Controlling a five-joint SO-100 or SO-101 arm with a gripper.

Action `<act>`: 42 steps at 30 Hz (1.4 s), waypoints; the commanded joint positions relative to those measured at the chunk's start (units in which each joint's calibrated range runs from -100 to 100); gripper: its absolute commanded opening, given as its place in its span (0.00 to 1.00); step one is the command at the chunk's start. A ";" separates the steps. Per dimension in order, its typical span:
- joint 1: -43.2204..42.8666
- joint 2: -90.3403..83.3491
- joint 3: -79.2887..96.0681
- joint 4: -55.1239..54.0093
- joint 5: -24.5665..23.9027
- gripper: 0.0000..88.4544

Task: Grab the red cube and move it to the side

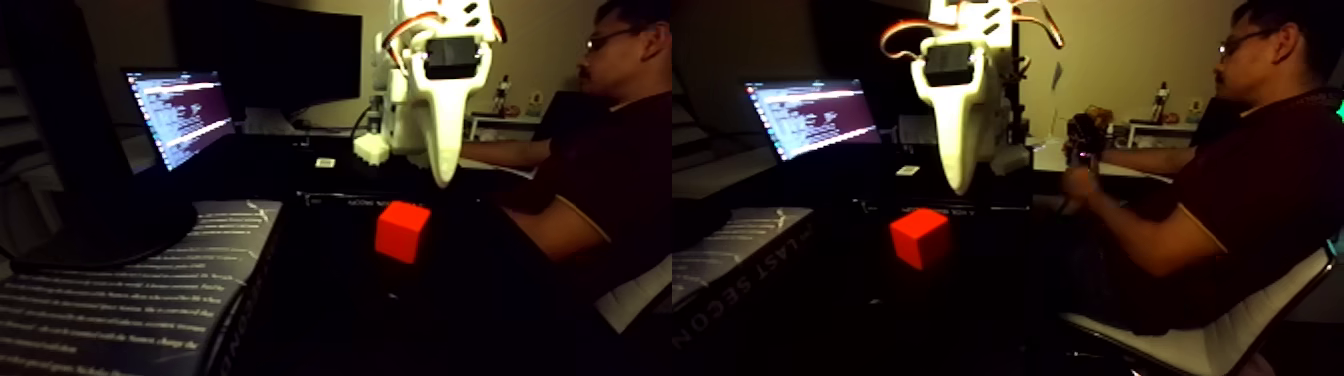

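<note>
I am watching a dim room through a wide picture that is showing two nearly equal halves side by side. In both halves my white tool (445, 178) is hanging point-down above a dark counter (330, 300); I cannot tell whether it is released or clenched. The red cube (402, 231) is sitting on the counter just below the tip and slightly to its left, apart from it. A laptop (180, 115) is glowing with lines of text further left, and a book (120, 300) printed with pale writing is lying in the near left corner. A person (600, 150) is sitting at the right, facing left.
</note>
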 commanded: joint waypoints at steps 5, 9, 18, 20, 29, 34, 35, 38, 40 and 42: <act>-0.34 0.17 -0.18 -0.67 0.10 0.01; -0.34 0.17 -0.18 -0.67 0.10 0.01; -0.34 0.17 -0.18 -0.67 0.05 0.01; -0.34 0.17 -0.18 -0.67 0.00 0.01; -0.09 0.76 -0.36 -0.58 0.27 0.01; -0.17 4.28 -1.63 -2.19 0.64 0.01; 0.08 6.30 -2.36 -3.54 1.40 0.01; 0.50 13.70 -6.26 -7.76 5.12 0.01; 0.58 18.49 -8.98 -9.20 7.50 0.01; 0.58 22.35 -12.06 -9.28 9.44 0.01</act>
